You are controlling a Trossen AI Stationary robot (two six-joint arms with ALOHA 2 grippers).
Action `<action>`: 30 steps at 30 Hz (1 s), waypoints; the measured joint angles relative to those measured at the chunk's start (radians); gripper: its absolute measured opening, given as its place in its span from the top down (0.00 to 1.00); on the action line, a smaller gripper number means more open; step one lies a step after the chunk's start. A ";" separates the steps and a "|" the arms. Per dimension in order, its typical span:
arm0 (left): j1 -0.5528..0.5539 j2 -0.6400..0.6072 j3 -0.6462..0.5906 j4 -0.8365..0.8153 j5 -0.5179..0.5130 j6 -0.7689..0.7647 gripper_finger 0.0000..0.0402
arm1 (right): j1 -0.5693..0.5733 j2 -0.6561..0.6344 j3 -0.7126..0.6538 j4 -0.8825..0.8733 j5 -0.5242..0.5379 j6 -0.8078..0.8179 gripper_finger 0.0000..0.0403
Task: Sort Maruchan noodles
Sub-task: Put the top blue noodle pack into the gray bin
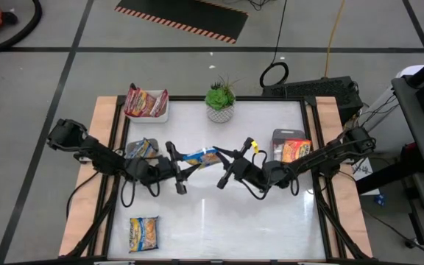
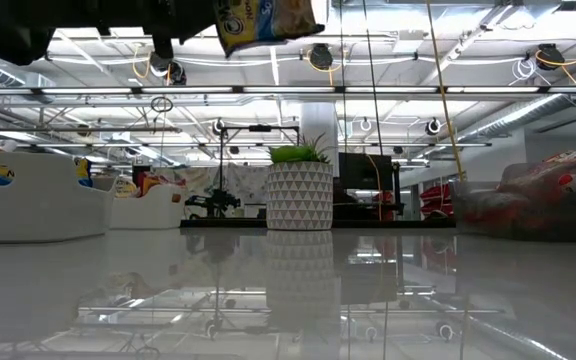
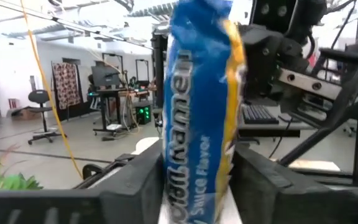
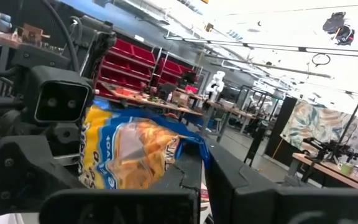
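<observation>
A: From above, both claws met mid-surface on one blue packet (image 1: pixel 201 156), held off the surface (image 1: pixel 219 221). What did the wrist cameras add?

B: The left claw (image 3: pixel 197 177) was closing on the packet's end. The right claw (image 4: pixel 188 171) was pinched on its far end, fingers (image 4: pixel 235 177) against the wrapper.

The blue-and-yellow noodle packet (image 3: pixel 197 118) carries sideways lettering: "Ramen", partly legible, and "Sauce Flavor". No other text reads.

high: straight down | low: tabletop level | wrists: close, facing each other, sharing blue packet (image 3: pixel 197 118)
</observation>
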 joint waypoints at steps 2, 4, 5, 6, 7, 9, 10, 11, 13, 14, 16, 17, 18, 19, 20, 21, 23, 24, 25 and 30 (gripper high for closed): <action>0.000 0.000 0.000 -0.013 0.001 0.000 0.64 | 0.000 0.000 0.000 -0.002 0.000 -0.004 1.00; 0.000 0.000 0.000 -0.012 0.003 0.006 0.67 | 0.000 0.000 0.000 -0.001 0.000 -0.008 1.00; 0.000 0.000 0.000 -0.012 0.002 0.009 0.68 | 0.000 0.000 0.000 -0.002 0.000 -0.011 1.00; 0.000 0.000 0.000 -0.012 0.002 0.012 0.68 | 0.000 0.000 0.000 -0.002 0.000 -0.014 1.00; 0.000 0.000 0.000 -0.012 0.002 0.018 0.68 | 0.000 0.000 0.000 -0.002 0.000 -0.015 1.00; 0.000 0.000 0.000 -0.012 0.002 0.026 0.68 | 0.000 0.000 0.000 -0.002 0.000 -0.017 1.00; 0.000 0.000 0.000 -0.012 0.002 0.027 0.68 | 0.000 0.000 0.000 -0.002 0.000 -0.019 1.00; 0.000 0.000 0.000 -0.012 0.002 0.027 0.68 | 0.000 0.000 0.000 -0.002 0.000 -0.025 1.00; 0.000 0.000 0.000 -0.012 0.002 0.027 0.68 | 0.000 0.000 0.000 -0.002 0.000 -0.035 1.00; 0.000 0.000 0.000 -0.012 0.002 0.027 0.68 | 0.000 0.000 0.000 -0.002 0.000 -0.036 1.00; 0.000 0.000 0.000 -0.012 0.002 0.027 0.68 | 0.000 0.000 0.000 -0.002 -0.002 -0.035 1.00; 0.000 0.000 0.000 -0.012 0.002 0.027 0.68 | 0.000 0.000 0.000 -0.002 -0.003 -0.036 1.00; 0.000 0.000 0.000 -0.012 0.002 0.027 0.68 | 0.000 0.000 0.000 -0.002 -0.003 -0.036 1.00; 0.000 0.000 0.000 -0.012 0.002 0.027 0.68 | 0.000 0.000 0.000 -0.002 -0.003 -0.036 1.00; 0.000 0.000 0.000 -0.012 0.003 0.027 0.68 | 0.000 0.000 0.000 -0.002 -0.003 -0.036 1.00; 0.000 0.000 0.000 -0.012 0.007 0.027 0.68 | 0.000 0.000 0.000 -0.002 -0.003 -0.037 1.00; 0.000 0.000 0.000 -0.011 0.017 0.030 0.69 | 0.000 0.000 0.000 -0.002 -0.004 -0.037 1.00; 0.000 0.000 0.000 -0.011 0.018 0.030 0.69 | 0.000 0.000 0.000 -0.001 -0.005 -0.037 1.00; 0.000 0.000 0.000 -0.011 0.018 0.030 0.69 | 0.000 0.000 0.000 -0.001 -0.006 -0.037 1.00; 0.000 0.000 0.000 -0.012 0.021 0.031 0.69 | 0.000 0.000 0.000 -0.001 -0.007 -0.037 1.00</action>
